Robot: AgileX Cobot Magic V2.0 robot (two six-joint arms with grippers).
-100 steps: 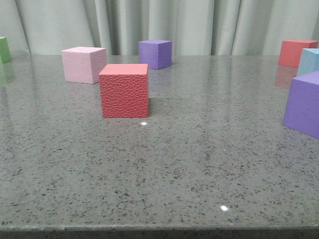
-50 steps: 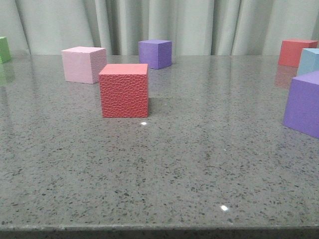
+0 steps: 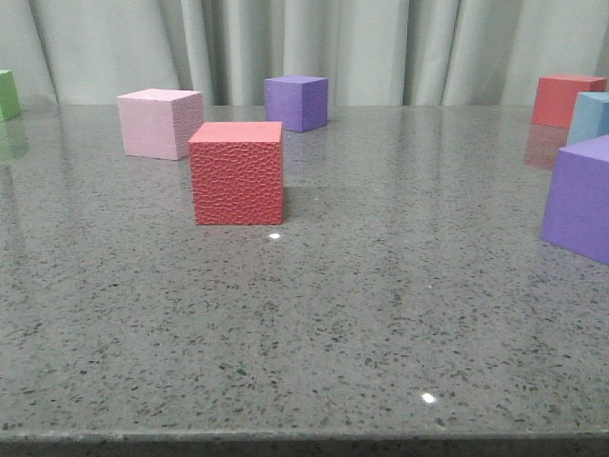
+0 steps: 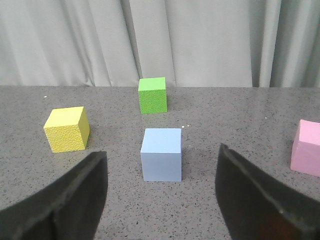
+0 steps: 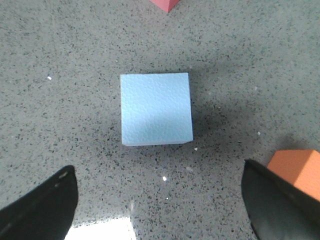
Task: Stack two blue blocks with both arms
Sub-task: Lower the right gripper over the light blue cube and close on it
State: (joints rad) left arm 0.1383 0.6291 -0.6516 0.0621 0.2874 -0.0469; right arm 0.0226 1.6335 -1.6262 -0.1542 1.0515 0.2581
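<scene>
Nothing has shifted on the table (image 3: 314, 314) since the earlier front views. Left gripper (image 4: 161, 195) is partly open and empty, one blue block (image 4: 161, 154) upright ahead between its fingers. Right gripper (image 5: 160, 205), open wider and empty, hangs over the second blue block (image 5: 156, 108), near an orange cube (image 5: 296, 166).

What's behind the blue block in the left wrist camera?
Behind the blue block stands a green block, apart from it, then bare table and curtain. The table patch directly behind the blue block is hidden.
</scene>
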